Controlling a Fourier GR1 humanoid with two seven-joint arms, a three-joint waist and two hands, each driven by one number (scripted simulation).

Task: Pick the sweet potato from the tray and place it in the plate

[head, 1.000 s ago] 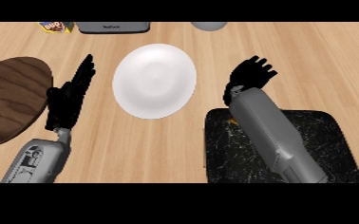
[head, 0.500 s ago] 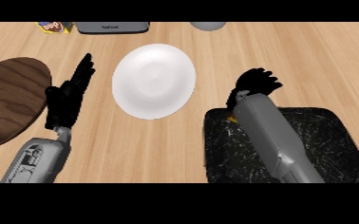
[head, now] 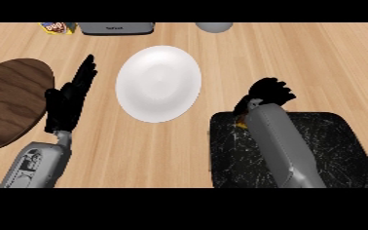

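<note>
Smooth round white plate [head: 158, 84] beside speckled black tray [head: 327, 141]

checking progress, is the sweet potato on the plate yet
No, the white plate holds nothing, and an orange bit of the sweet potato shows beside the right forearm at the black tray.

The bench [head: 302, 58] is pale wood with a fine grain. The plate [head: 158, 84] is plain white. The tray [head: 330, 141] at the near right is black, flecked with thin white scratches. A sliver of orange sweet potato [head: 242, 124] shows on it. A dark brown board [head: 22, 97] sits at the left edge. Both hands [head: 68, 100] [head: 269, 91] are black, their forearms grey.
</note>
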